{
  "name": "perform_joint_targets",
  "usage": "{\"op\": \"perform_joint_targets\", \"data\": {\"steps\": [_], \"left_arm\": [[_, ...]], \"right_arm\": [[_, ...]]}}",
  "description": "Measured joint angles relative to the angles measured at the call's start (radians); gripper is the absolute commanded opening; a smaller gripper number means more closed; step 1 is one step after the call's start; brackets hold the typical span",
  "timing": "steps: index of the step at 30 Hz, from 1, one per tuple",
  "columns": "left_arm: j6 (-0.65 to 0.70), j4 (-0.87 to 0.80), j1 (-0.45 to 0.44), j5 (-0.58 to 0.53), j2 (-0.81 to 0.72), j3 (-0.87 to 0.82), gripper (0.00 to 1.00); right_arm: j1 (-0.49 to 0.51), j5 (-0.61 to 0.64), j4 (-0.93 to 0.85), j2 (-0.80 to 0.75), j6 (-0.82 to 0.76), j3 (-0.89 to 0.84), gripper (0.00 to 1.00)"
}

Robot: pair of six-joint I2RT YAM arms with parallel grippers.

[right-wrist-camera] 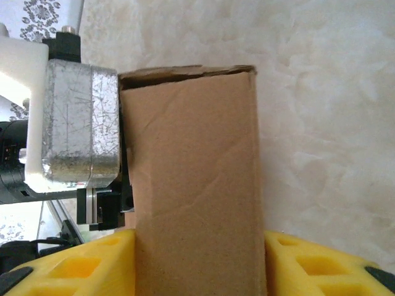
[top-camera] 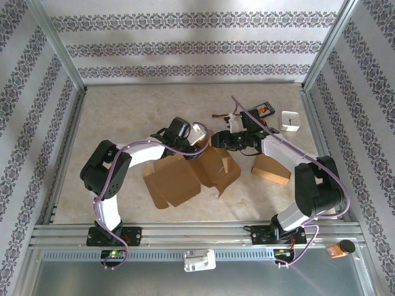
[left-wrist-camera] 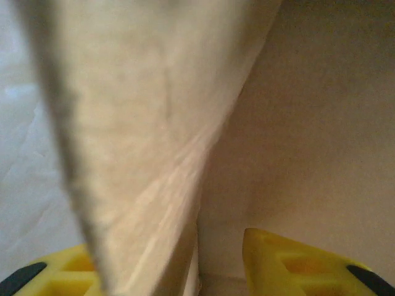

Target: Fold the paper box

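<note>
I find the right pincer (right-wrist-camera: 200, 262) clamped on one flap (right-wrist-camera: 194, 160) of the box (top-camera: 182, 176), apparently steadying it; the left pincer (left-wrist-camera: 185, 271) straddles another, grip not discernible.

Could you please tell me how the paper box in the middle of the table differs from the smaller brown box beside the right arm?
The paper box is opened out, flaps spread; the smaller brown box is closed into a compact block. The paper box covers more table than the smaller one. One of its panels sits between the right gripper's fingers, while the smaller brown box lies in no gripper. Both are plain brown cardboard.
</note>
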Motion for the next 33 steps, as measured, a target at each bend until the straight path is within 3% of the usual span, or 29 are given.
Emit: {"op": "perform_joint_targets", "data": {"steps": [14, 19, 23, 27, 30, 33], "left_arm": [[0.021, -0.004, 0.000, -0.008, 0.036, 0.043, 0.37], [0.014, -0.001, 0.002, -0.021, 0.036, 0.043, 0.21], [0.012, -0.002, 0.003, -0.019, 0.036, 0.044, 0.00], [0.009, -0.001, 0.003, -0.015, 0.036, 0.044, 0.00], [0.002, 0.000, 0.003, -0.016, 0.036, 0.044, 0.31], [-0.023, 0.013, 0.006, -0.026, 0.036, 0.044, 0.31]], "right_arm": [[0.001, 0.001, -0.026, 0.014, -0.047, 0.006, 0.50], [0.013, 0.015, -0.065, 0.014, -0.061, 0.025, 0.50], [0.018, 0.032, -0.078, 0.014, -0.079, 0.032, 0.50], [0.018, 0.050, -0.080, 0.014, -0.087, 0.040, 0.50], [0.019, 0.052, -0.084, 0.013, -0.093, 0.040, 0.50], [0.032, 0.048, -0.101, 0.007, -0.095, 0.040, 0.50]]}}
